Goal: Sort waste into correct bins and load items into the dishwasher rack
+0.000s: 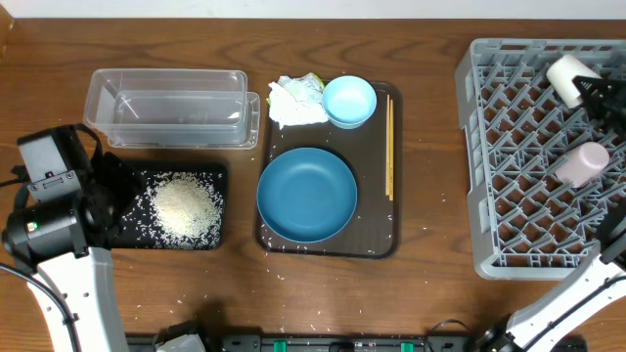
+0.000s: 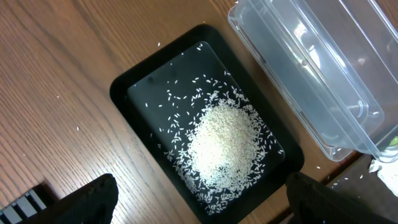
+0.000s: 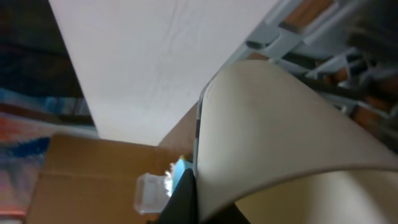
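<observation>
The rice is heaped in the black tray, which lies in front of the clear tub. My left gripper hovers open at the tray's left end. In the left wrist view its fingers straddle the tray's near end and the rice. The paper wad, small light-blue bowl, large dark-blue bowl and chopsticks lie on the brown serving tray. My right gripper is shut on the white cup's wall over the rack. A pink cup lies in the rack.
Loose grains dot the wood in front of the trays. The white cup fills most of the right wrist view, with the rack's grey bars behind it. The clear tub holds nothing that shows.
</observation>
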